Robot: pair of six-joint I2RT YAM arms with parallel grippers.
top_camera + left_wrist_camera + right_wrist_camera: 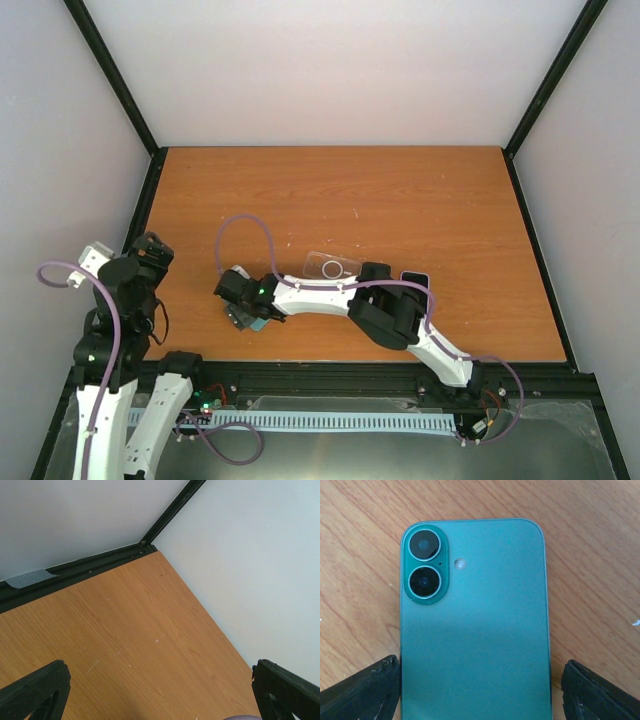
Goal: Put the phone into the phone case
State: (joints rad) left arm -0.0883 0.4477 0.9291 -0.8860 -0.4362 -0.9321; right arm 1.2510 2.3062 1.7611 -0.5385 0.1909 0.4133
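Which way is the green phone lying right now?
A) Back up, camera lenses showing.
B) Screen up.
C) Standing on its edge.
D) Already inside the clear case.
A: the right wrist view shows the phone flat on the wooden table, its two lenses and flash facing up; the clear case lies apart from it.
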